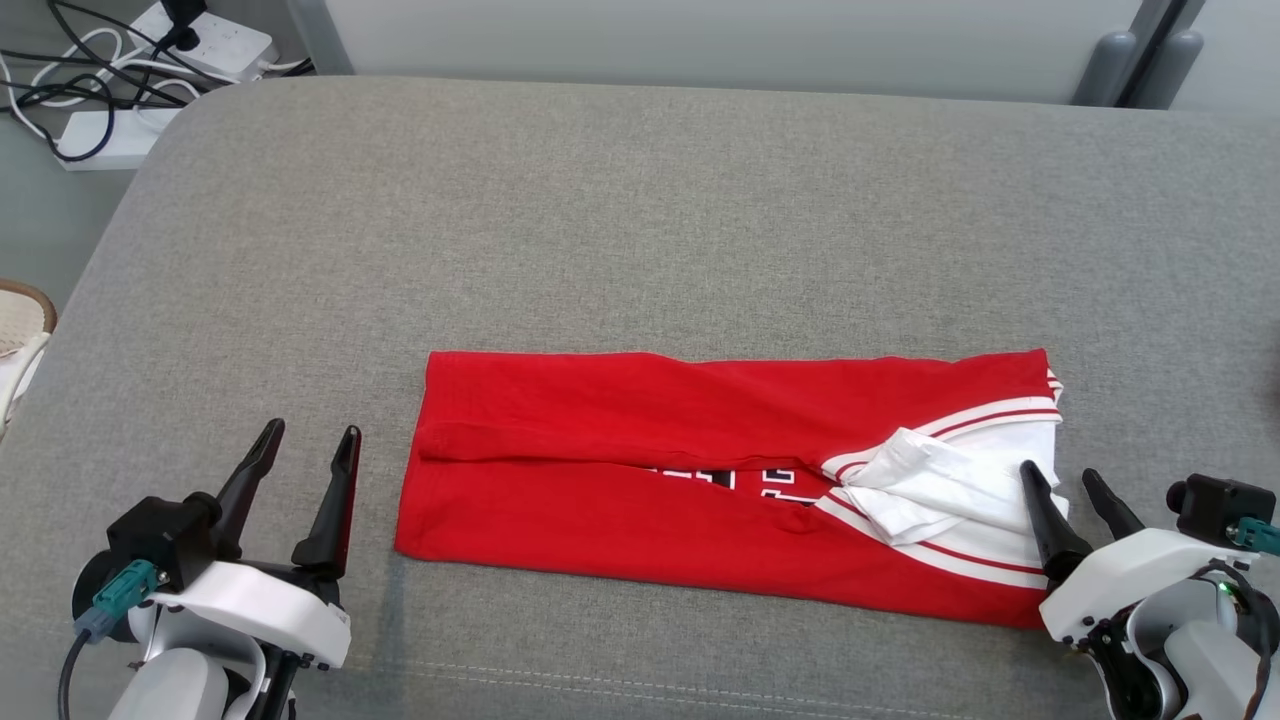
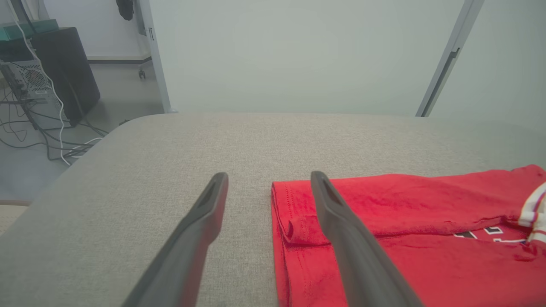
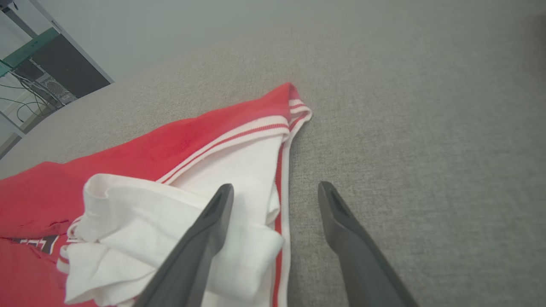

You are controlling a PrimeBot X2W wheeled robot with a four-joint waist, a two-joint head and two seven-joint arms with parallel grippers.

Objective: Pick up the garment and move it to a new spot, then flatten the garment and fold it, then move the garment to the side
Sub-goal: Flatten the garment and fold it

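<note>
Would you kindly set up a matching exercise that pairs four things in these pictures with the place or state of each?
Things:
1. left hand
2. right hand
3. garment
4. power strip

Places or states:
A. folded long, lying on the grey surface
B. open, at the garment's white end
C. on the floor, far left
D. open, by the garment's plain red end

Pairs: 1-D, 2-B, 3-A, 4-C.
</note>
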